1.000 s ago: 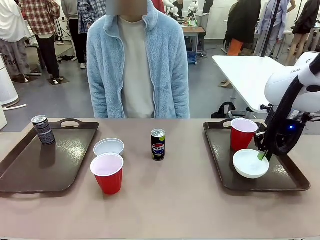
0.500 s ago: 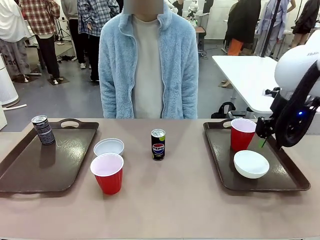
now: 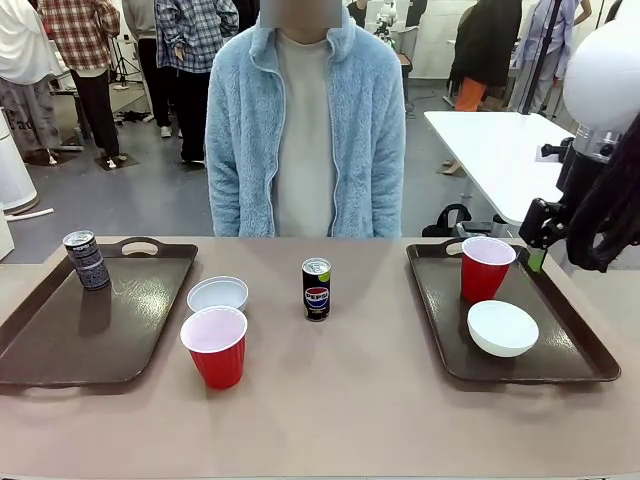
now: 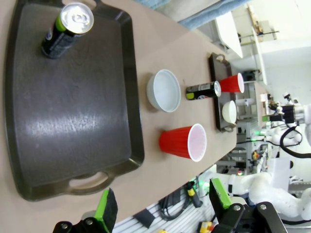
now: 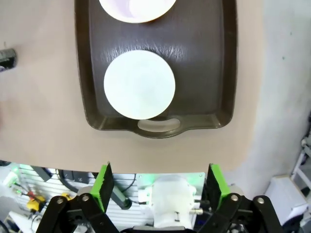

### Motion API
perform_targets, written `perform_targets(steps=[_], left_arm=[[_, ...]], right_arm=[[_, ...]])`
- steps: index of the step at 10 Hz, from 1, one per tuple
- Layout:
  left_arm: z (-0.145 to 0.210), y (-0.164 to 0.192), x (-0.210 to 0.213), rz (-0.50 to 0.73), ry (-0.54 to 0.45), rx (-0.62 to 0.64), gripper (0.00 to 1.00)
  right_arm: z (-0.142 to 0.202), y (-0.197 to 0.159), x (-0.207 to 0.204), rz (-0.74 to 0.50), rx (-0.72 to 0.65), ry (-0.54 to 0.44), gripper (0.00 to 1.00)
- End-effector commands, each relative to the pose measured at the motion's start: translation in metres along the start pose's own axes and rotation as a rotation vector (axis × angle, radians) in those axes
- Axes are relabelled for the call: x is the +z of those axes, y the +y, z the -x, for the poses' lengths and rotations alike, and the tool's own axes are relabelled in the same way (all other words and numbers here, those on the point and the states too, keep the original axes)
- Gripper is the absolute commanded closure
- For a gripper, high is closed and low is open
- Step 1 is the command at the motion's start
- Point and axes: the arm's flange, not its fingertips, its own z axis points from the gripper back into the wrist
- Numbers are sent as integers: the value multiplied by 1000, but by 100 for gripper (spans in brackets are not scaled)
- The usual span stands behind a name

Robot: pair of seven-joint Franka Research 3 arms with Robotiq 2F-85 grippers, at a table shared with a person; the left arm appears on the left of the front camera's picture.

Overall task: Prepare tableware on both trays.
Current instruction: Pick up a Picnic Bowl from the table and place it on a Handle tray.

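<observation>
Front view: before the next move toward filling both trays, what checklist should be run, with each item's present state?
1. Does the right tray hold the right cup and right bowl? Ok.
2. Is there a can on the right tray? Not ok: the Pepsi can stands on the table between the trays.
3. Does the left tray hold the left can? Ok.
4. Are the loose bowl and loose cup on the left tray? Not ok: both stand on the table beside it.
5. Is the right pincer open and empty? Ok.
6. Is the left pincer open and empty? Ok.
</observation>
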Motion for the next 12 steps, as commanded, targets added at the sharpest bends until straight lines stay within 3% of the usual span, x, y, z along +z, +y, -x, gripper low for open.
perform_targets(steps=[1, 9, 11, 12], left_arm=[[0, 0, 0, 24, -7, -10, 0], [0, 0, 0, 24, -7, -10, 0], [-10, -16, 4, -91, -39, -23, 0], [-17, -34, -6, -184, -32, -47, 0]], right_arm=[[1, -8, -7, -28, -9, -46, 1], [1, -8, -7, -28, -9, -46, 1], [-1, -8, -2, -14, -16, -29, 1], [-1, -34, 13, -157, -27, 2, 1]])
